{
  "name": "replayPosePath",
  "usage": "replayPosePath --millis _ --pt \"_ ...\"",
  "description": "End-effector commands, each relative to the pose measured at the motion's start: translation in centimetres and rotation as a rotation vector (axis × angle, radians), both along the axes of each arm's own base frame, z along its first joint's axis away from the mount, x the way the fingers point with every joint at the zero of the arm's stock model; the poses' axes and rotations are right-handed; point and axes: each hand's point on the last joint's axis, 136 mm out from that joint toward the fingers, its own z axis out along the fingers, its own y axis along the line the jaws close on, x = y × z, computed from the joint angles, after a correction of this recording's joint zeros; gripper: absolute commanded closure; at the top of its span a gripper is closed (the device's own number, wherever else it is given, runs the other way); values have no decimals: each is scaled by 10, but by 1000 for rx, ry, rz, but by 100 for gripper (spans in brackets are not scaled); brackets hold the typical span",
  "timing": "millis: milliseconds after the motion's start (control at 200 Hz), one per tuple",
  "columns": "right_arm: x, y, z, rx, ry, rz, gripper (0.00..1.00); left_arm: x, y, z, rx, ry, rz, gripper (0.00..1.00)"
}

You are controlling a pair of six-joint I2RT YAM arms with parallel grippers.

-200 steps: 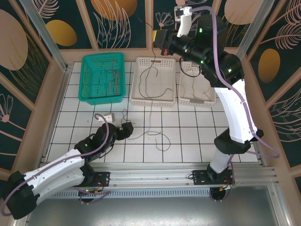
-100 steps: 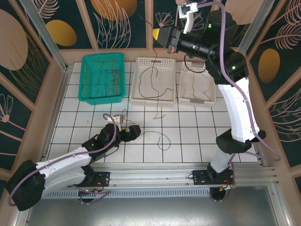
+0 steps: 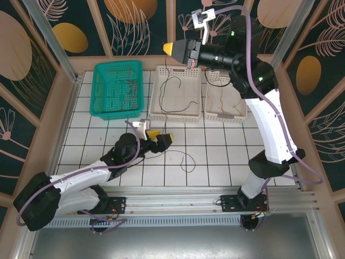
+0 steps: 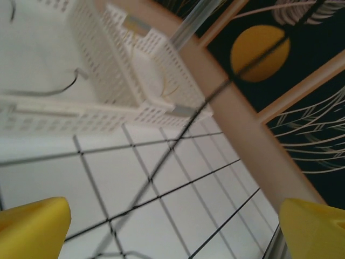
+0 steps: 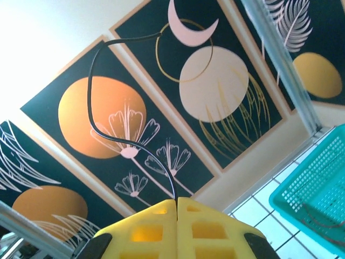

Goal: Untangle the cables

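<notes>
1. Counter (image 3: 226, 145): white, gridded with dark lines, walled in by patterned panels.

2. Right arm (image 3: 269, 124): raised from the near right, with its wrist reached over the far middle of the counter.

3. Left arm (image 3: 81, 181): laid low from the near left, with its wrist pointed toward the middle.

4. Teal basket (image 3: 117, 63): set at the far left. Thin red cables (image 3: 129, 91) are seen lying inside it.

5. Middle white tray (image 3: 178, 117): placed just right of the basket.

6. Right white tray (image 3: 223, 119): placed just beside the middle tray. A yellow-tan cable (image 3: 220, 97) is seen lying inside it.

7. Left pincer (image 3: 160, 136): held low over the counter, near the middle tray. Its yellow fingers are spread wide apart and nothing is gripped. In the left wrist view (image 4: 172, 226) a blurred dark strand is seen crossing diagonally between the fingers; contact cannot be told.

8. Right pincer (image 3: 173, 49): held high above the far edge of the middle tray. Its yellow fingers (image 5: 156, 226) are pressed together and clamped on the dark cable.

9. Dark cable (image 3: 188, 104): hung from the right pincer and draped in loops in the middle tray. A further dark loop is seen on the counter near that tray, right of the left pincer. In the right wrist view the cable (image 5: 90, 97) is seen curving up out of the closed fingertips.
</notes>
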Motion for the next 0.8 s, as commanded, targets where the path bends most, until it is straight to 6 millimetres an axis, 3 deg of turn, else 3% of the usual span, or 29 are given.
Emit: replayPosePath --millis 0,145,325,385,545,796 --pt "-26 2 7 16 -29 59 100 2 -14 39 -47 -139 -45 1" --pt "-33 12 -7 -11 -19 69 100 5 -19 43 -45 -152 -53 1" --pt "-33 11 -13 -16 -12 62 100 2 -20 48 -74 -171 -70 3" --pt "-32 12 -17 -19 -6 61 100 -1 -21 50 -88 -181 -85 9" --pt "-24 11 -24 -28 3 28 100 -8 -22 57 -119 -188 -119 40" --pt "-10 -2 -24 -3 7 -39 100 -22 -17 65 -157 -193 -157 62"
